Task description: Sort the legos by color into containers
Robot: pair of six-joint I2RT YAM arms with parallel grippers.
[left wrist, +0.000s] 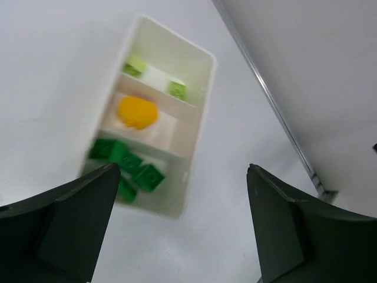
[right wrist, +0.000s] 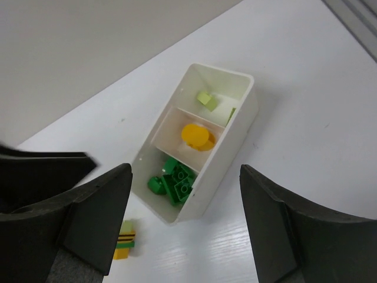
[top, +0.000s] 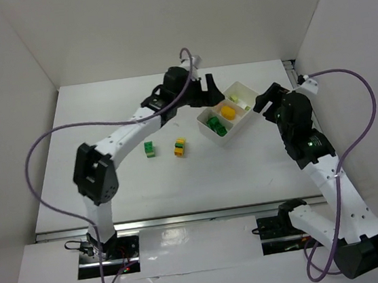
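White counter (top: pixel 180 183) runs from the near edge to plain white walls. Nearest on it, out in the open, stand two loose legos: a green stack (top: pixel 149 149) and, just beside it on the right, a yellow stack (top: pixel 180 147) with a dark band through it. Both are likely light, stiff and slick. The flat side faces look like the best hold, low enough to pinch both layers so the pair does not split.

Farther back sits the divided tray (right wrist: pixel 227 162), set at an angle. Its near compartment holds dark green bricks (right wrist: pixel 177 183), the middle one a rounded yellow piece (right wrist: pixel 198 135), and the far one pale green bricks (right wrist: pixel 205 98).

Over the tray's far left side hangs the left tool (left wrist: pixel 182 177), fingers spread wide with nothing between them. At the tray's right, the right tool (right wrist: pixel 185 174) is open a little less wide and empty, touching nothing.
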